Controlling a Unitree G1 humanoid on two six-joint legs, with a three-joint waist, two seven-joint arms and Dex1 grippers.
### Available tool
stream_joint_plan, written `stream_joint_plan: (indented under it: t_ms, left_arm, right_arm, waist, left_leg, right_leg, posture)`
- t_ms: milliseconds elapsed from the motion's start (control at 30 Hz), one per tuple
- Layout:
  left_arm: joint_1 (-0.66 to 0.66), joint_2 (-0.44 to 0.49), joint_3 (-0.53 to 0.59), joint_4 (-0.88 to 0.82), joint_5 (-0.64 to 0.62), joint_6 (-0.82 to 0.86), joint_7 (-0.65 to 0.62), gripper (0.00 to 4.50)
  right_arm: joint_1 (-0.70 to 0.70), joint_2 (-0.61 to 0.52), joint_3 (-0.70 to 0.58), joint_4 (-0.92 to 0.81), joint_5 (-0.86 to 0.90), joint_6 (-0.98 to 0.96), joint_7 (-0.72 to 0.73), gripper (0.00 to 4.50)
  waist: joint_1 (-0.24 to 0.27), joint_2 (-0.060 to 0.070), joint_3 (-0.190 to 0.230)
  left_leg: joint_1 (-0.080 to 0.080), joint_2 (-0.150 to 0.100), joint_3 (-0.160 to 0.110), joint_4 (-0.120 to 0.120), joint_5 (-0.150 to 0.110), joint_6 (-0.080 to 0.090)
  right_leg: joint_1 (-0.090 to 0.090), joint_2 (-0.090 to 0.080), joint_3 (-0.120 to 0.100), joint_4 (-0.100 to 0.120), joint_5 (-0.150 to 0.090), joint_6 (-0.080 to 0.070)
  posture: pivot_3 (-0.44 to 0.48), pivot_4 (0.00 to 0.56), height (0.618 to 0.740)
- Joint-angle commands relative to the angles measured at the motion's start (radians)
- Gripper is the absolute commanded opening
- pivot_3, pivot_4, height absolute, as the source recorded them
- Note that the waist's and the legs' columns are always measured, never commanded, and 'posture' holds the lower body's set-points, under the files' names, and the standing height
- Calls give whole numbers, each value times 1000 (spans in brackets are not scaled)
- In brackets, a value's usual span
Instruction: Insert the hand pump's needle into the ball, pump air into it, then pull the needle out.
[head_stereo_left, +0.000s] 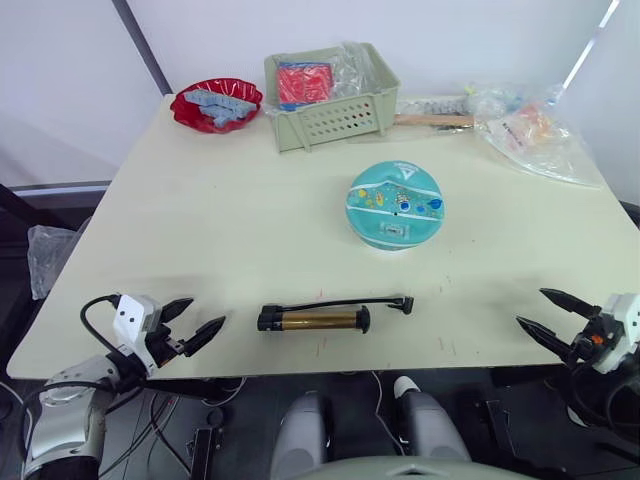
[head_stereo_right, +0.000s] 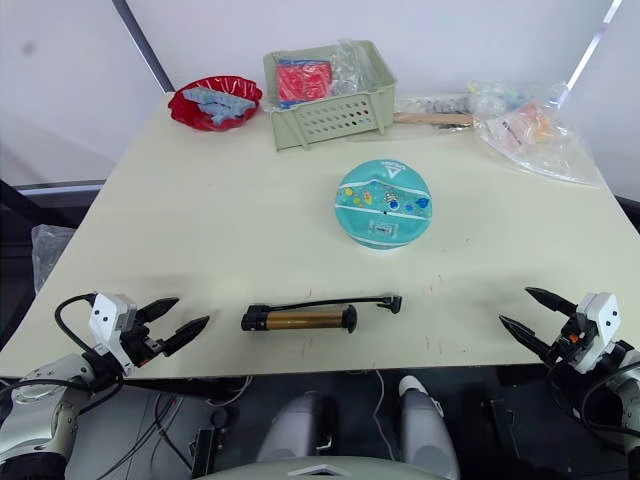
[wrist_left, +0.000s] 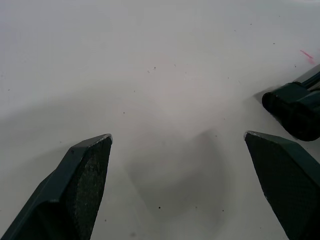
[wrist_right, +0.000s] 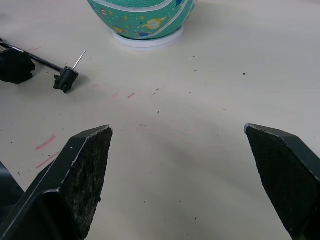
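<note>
- Table (head_stereo_left: 230, 230): pale cream top; a few faint red marks near the near edge.
- Basket (head_stereo_left: 330, 118): pale green, perforated wall, at the far edge near its middle; holds a red item and clear plastic wrap.
- Clear plastic bags (head_stereo_left: 530, 130): at the far right corner, coloured contents not identifiable.
- Ball (head_stereo_left: 394, 206): teal with pale stripes and small cartoon prints, right of table centre, sitting on a white ring base seen in the right wrist view. Apart from the pump.
- Red bowl (head_stereo_left: 215, 104): near the far left corner, light blue item inside.
- Hand pump (head_stereo_left: 314, 319): lying flat along the near edge, about mid-width; bronze barrel, black ends. Black hose runs above the barrel toward the right.
- Left gripper (head_stereo_left: 192, 322): at the near left corner, fingers spread wide, nothing between them; pump's black end lies just beside it.
- Right gripper (head_stereo_left: 548, 313): at the near right corner, fingers spread wide, empty.
- Needle (wrist_right: 79, 60): thin metal pin on the black hose fitting, resting on the table, pointing toward the ball, not touching it.
</note>
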Motion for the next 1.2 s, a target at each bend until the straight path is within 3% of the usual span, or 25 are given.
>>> stream_joint_plan:
  t_ms: [33,267,767,1200]
  left_arm:
    - [8,14,23,-38,-4,-2,6,4500]
    - [42,19,43,-108,-21,19,29,4500]
    - [-14,24,36,-58,-10,-2,-1,4500]
    - [-279,129,-161,34,57,-59,-283,4500]
  right_arm:
    - [-5,-4,-32,-7,14,-21,13,4424]
    - [-18,16,-44,-1,21,-35,-12,4424]
    - [-2,29,-44,5,9,-82,10,4424]
    - [163,-17,-52,-375,168,116,108,4424]
  waist:
    - [0,0,0]
    - [0,0,0]
    - [0,0,0]
    - [1,1,0]
  left_leg:
    - [0,0,0,0,0,0]
    - [0,0,0,0,0,0]
    - [0,0,0,0,0,0]
    - [-1,0,0,0,0,0]
  right_leg:
    - [0,0,0,0,0,0]
    - [0,0,0,0,0,0]
    - [0,-1,0,0,0,0]
    - [0,0,0,-1,0,0]
  posture:
    - [0,150,738]
    - [0,150,738]
    - [0,150,738]
    - [0,150,738]
